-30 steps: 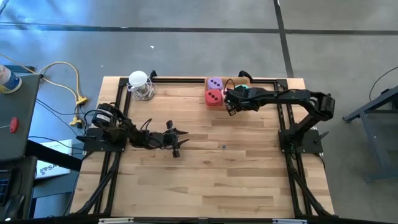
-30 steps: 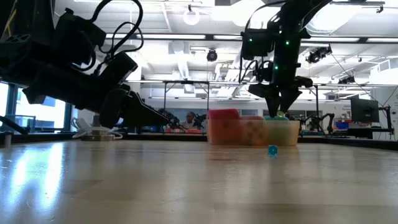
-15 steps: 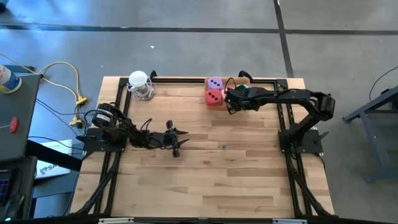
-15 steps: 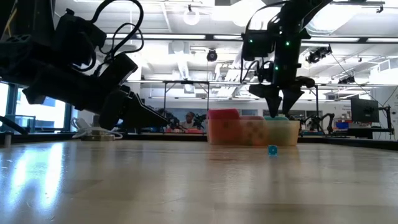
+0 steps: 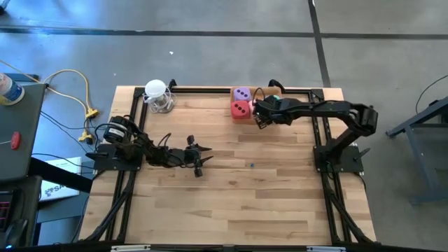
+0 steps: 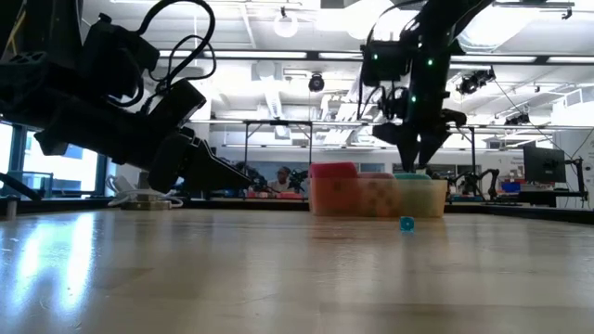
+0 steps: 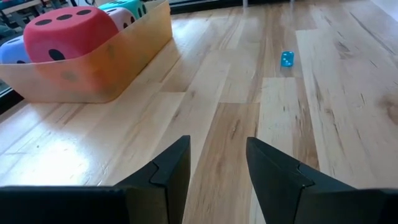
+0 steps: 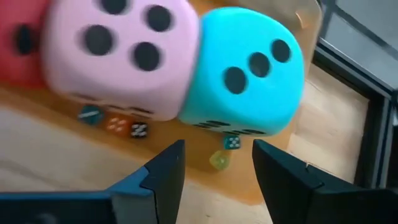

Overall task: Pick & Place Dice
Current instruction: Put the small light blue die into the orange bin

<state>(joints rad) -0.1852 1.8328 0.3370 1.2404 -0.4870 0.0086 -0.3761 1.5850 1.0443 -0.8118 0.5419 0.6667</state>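
Four dice sit together in a translucent tray (image 7: 106,71) at the table's far edge. The red die (image 5: 240,110) and purple die (image 5: 242,94) show from above. The pink die (image 8: 115,53) and teal die (image 8: 249,71) fill the right wrist view, resting on the tray floor and pressed side by side. My right gripper (image 8: 214,177) is open and hangs above the tray's right part (image 6: 419,160), fingers pointing down at the pink and teal dice, touching nothing. My left gripper (image 5: 199,159) is open and waits over the table's left middle.
A small blue bead-like die (image 6: 406,224) lies on the bare wood in front of the tray. Several tiny coloured dice (image 8: 118,124) lie on the tray floor under the big ones. A clear cup-like object (image 5: 158,96) stands at the far left corner.
My right gripper has turned a little about its wrist above the tray. The dice and my left arm have kept still.
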